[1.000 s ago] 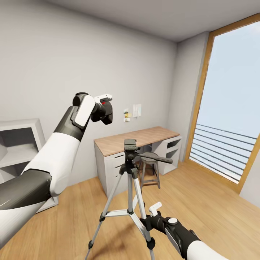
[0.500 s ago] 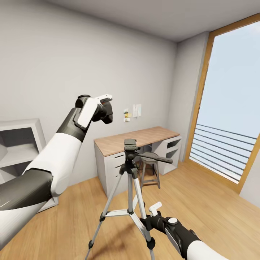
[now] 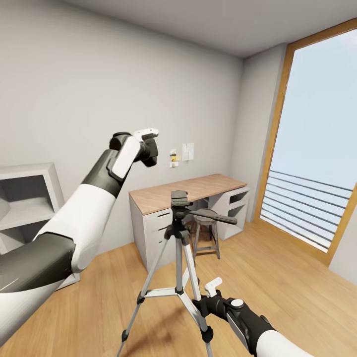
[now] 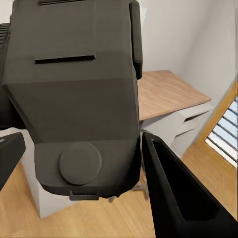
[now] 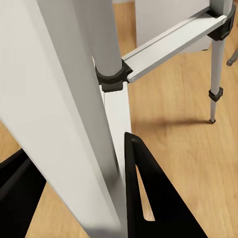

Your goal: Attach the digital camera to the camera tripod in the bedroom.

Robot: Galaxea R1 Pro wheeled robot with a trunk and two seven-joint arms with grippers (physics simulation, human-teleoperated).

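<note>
Head view: the digital camera is carried high by the left gripper, above and to the left of the head of the camera tripod. Compared with a second ago, the gripper and camera are displaced slightly to the right, toward the tripod axis, and the wrist is rotated so that the red button is no longer presented. The tripod is unchanged, standing on the plank floor in front of the desk. The right gripper is held low at a tripod leg, unmoved. The camera is judged to be in transport; lowering and alignment onto the head are not yet done.

Left wrist view: the camera body is seen clamped between the two dark fingers, its top side facing the lens.

Right wrist view: a silver tripod leg is seen between the black fingers; contact cannot be confirmed, so whether the leg is clamped cannot be told.
</note>
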